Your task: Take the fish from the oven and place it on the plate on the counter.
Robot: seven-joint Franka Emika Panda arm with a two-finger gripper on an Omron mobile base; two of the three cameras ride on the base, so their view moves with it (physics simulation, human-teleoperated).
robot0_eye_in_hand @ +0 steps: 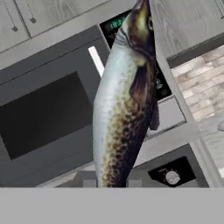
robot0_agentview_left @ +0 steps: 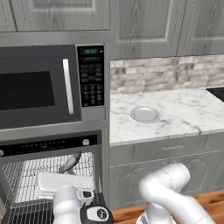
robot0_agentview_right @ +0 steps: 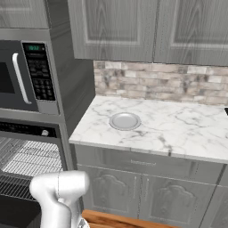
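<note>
Gripping fish (robot0_eye_in_hand: 122,109), hand (robot0_eye_in_hand: 111,183) before oven (robot0_agentview_left: 48,175).

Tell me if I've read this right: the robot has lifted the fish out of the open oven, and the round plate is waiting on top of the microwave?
Not quite. The plate sits on the marble counter, to the right of the microwave, as both base views show. The rest holds: the gripper holds the fish above the rack of the open oven.

fish (robot0_agentview_left: 70,162): in front of the oven (robot0_agentview_left: 48,175), left of the counter (robot0_agentview_left: 183,114)
plate (robot0_agentview_left: 145,114): on the counter, right of the microwave (robot0_agentview_left: 41,85)
</note>
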